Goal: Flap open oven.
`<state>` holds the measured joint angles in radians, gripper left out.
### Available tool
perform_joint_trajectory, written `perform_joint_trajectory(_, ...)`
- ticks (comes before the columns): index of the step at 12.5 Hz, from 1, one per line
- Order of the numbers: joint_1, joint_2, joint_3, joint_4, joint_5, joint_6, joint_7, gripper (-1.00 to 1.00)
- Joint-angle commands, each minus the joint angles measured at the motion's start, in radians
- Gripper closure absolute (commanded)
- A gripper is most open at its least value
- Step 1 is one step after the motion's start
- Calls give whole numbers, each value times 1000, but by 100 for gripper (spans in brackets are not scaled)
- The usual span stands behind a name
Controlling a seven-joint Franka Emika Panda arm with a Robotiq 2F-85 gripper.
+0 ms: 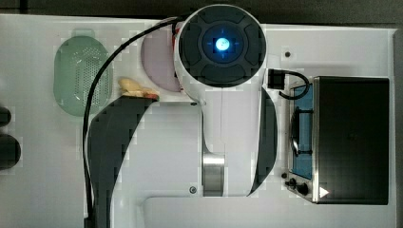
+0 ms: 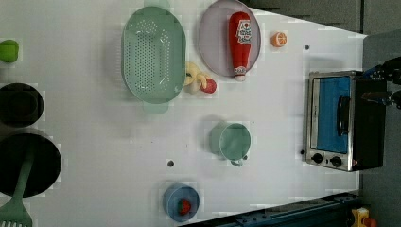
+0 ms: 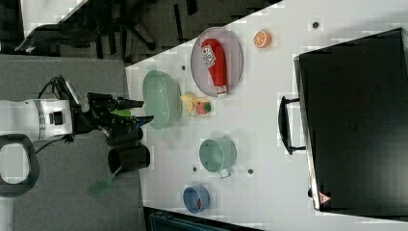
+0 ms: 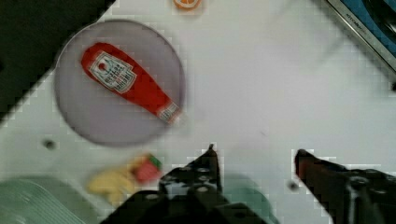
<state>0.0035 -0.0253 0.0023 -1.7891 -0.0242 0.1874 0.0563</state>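
- The oven [image 2: 343,120] is seen with its blue glass door shut, handle [image 2: 344,109] untouched.
- The gripper [image 3: 139,110] is held above the table [image 2: 279,113], fingers [image 4: 306,163] spread and empty.

We find bare worktop [image 2: 279,109] in front of the oven [image 2: 338,120] door; the nearest obstacles are the green cup [image 2: 231,141] and the orange slice [image 2: 278,39], both well apart from the oven.

White label on the red ketchup bottle [image 4: 129,83] with wording too small to read, warning triangle sticker on the oven [image 3: 325,198]
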Motion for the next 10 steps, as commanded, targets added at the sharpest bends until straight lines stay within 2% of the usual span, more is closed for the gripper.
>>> perform_joint_trajectory(1, -118, -261, 38, -116, 19, -184, -65, -58)
perform_joint_trajectory(3, -118, -260, 38, -116, 19, -183, -65, -99)
perform_joint_trajectory(5, -118, -261, 38, -116, 19, -183, -65, -100)
perform_joint_trajectory(6, -118, -260, 38, -116, 19, -183, -65, -90)
perform_joint_trajectory(10, -119, -259, 33, -119, 18, -184, -66, 9)
